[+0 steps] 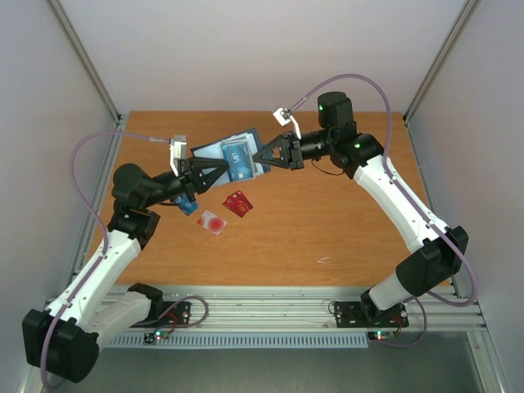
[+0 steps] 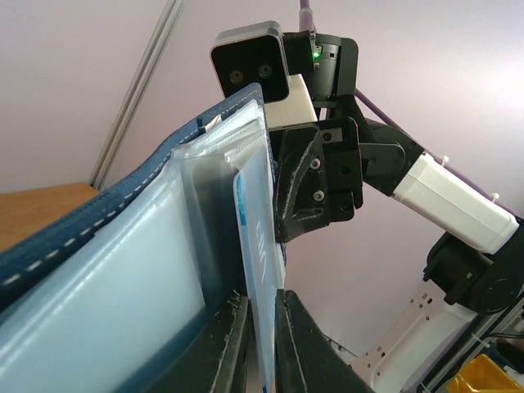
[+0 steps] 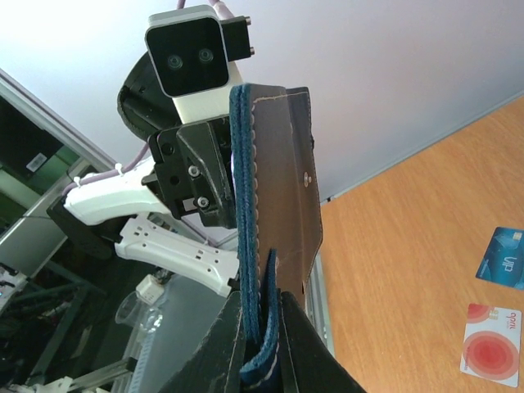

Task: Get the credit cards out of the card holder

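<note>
Top external: fixed high behind the arm bases [image 1: 364, 311], looking down on the whole table [image 1: 327, 237] from well off. Left wrist: very close, looking up along the card holder [image 2: 98, 270] to the right wrist camera [image 2: 250, 70]. Right wrist: equally close, opposite way, facing the left wrist camera [image 3: 187, 59]. All three views share the card holder and some tabletop.

Teal card [image 1: 188, 206] partly hidden

You had bright, even light from above; only soft, faint shadows lay on the table [image 1: 344, 229]. At the left wrist, the card holder [image 2: 123, 192] sat close and slightly blurred, its clear pockets [image 2: 123, 327] washed pale, as was the teal-blue card [image 2: 260, 270].
</note>
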Tool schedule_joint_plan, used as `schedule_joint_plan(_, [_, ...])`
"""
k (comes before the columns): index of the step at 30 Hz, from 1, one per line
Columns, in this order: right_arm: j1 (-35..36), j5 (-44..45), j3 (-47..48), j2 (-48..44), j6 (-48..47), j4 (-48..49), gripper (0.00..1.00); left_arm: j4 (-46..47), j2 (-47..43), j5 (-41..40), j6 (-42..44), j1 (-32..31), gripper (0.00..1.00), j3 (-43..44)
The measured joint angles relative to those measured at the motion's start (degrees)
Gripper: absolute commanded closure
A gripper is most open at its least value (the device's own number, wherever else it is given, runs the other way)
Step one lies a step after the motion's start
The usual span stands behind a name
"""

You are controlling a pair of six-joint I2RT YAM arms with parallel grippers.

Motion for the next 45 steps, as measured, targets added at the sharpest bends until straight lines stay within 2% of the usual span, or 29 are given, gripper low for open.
schedule_joint_plan(4, [0.0, -0.33, 0.0, 0.0, 0.0, -0.26, 0.99, -0.02, 0.0, 0.0, 0.11, 0.15, 0.99, 0.0])
schedule_joint_plan(15, [-0.28, -0.52, 0.22, 0.0, -0.28, -0.46, 0.99, -0.07, 0.0, -0.33, -0.22, 0.26, 1.0, 0.0])
schedule_joint_plan(27, [-4.37, 0.7, 0.17, -1.62, -1.22, -2.47, 0.99, -1.09, -0.39, -2.51, -1.86, 2.49, 1.0, -0.39])
schedule_joint_plan(35, [-11.28, 4.98, -2.38, -3.91, -0.39, -3.06, 0.99, -6.25, -2.51, -10.05, -6.29, 9.27, 1.0, -4.37])
schedule_joint_plan(45, [-11.52, 6.03, -4.07, -3.85, 0.87, -2.54, 0.99, -14.84, 0.72, -20.63, -12.76, 19.15, 1.0, -10.14])
